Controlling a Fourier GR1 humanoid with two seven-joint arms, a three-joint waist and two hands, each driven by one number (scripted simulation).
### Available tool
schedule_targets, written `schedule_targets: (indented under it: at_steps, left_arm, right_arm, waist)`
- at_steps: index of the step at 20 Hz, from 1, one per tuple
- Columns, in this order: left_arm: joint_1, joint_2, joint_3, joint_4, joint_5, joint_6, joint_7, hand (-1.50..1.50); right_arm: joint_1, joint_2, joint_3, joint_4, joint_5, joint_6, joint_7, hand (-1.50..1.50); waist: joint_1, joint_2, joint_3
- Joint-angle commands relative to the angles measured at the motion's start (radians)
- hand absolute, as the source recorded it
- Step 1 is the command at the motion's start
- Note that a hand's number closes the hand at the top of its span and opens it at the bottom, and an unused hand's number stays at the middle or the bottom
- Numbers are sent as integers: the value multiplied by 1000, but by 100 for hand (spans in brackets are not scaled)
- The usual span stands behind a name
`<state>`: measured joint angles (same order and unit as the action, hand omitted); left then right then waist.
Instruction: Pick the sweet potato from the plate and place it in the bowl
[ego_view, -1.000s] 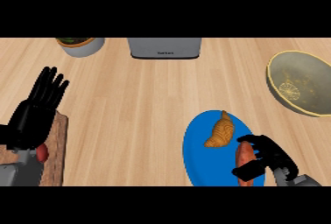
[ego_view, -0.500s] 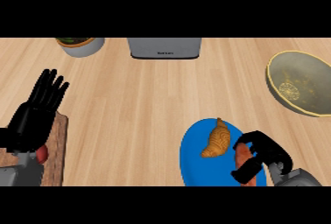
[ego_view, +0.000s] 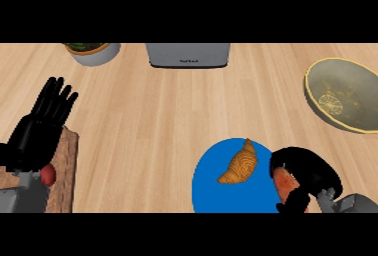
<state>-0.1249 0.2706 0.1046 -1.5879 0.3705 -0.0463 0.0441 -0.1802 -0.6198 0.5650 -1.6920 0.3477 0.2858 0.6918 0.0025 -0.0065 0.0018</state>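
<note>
Orange sweet potato (ego_view: 283, 181) sits at the blue plate's (ego_view: 214, 192) right edge, the right hand (ego_view: 310, 175) curled around it for lifting toward the bowl (ego_view: 347, 95), up-right of the plate. Left hand (ego_view: 40, 127) rests open, far left.

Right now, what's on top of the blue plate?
A croissant lies on the blue plate. The right robot hand curls round the sweet potato, covering most of it and the plate's right side.

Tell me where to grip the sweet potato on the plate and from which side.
Grip the sweet potato across its narrow middle, from the right and above. It lies lengthwise at the blue plate's right edge, croissant on its left; the right hand already curls round it there.
</note>
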Motion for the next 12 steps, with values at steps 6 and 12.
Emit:
schedule_targets:
  at_steps: [6, 12]
  left_arm:
    - [1, 5, 20, -11, 0, 16, 19, 0]
    - [33, 11, 38, -8, -1, -8, -15, 0]
  right_arm:
    - [112, -334, -126, -183, 139, -156, -553, 150]
    - [184, -412, -425, -238, 47, -244, -553, 150]
  waist:
    - [-37, -1, 0]
    - [-35, 0, -2]
